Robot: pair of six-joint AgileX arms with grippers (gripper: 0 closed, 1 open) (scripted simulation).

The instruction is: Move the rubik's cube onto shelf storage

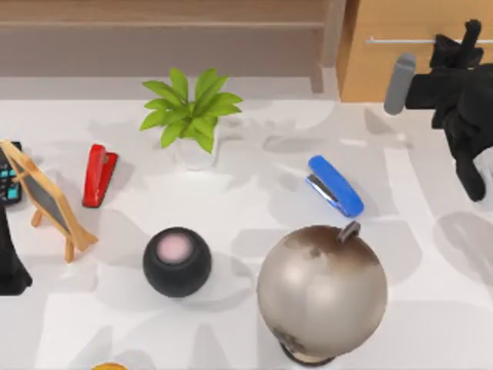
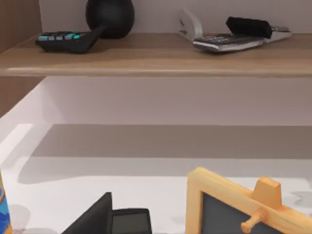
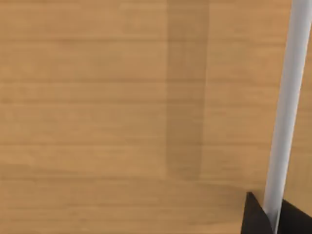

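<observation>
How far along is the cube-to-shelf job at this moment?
Done: nothing; the shelf storage holds a calculator and other dark items, no cube. In hand: right gripper sits at the drawer cabinet bar handle; left arm parked. Left: grasping and placing the cube.

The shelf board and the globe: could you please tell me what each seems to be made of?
The shelf board looks like light wood with a matte finish: fine grain lines run along it. The globe looks like smooth, softly glossy plastic or coated metal: pale highlights on a mottled brown-grey ball. Which one, I cannot tell.
</observation>
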